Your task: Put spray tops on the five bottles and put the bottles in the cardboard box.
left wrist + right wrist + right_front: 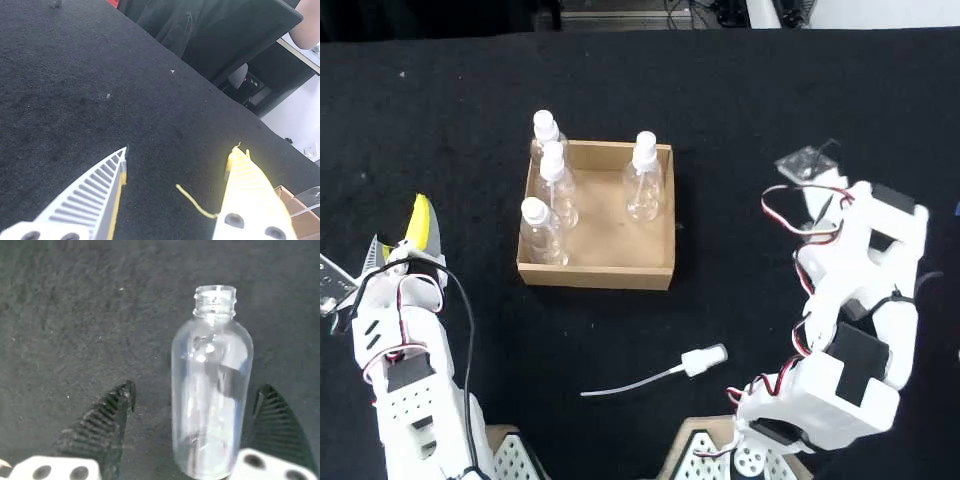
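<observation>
A cardboard box [598, 272] stands mid-table and holds several clear bottles with white spray tops, such as one [645, 180] at its right wall. One loose spray top [705, 359] lies on the black cloth in front of the box, its thin tube trailing left. An uncapped clear bottle [211, 385] lies between the spread fingers of my right gripper [197, 387], nearer one finger; from above, the bottle [803, 163] is right of the box. My left gripper [181, 149] hangs open over bare cloth, left of the box [295, 202] and holding nothing.
Black cloth covers the whole table [470, 80]. The left arm [400, 350] stands at the front left and the right arm [860, 300] at the front right. A dark chair and room fittings lie beyond the far table edge.
</observation>
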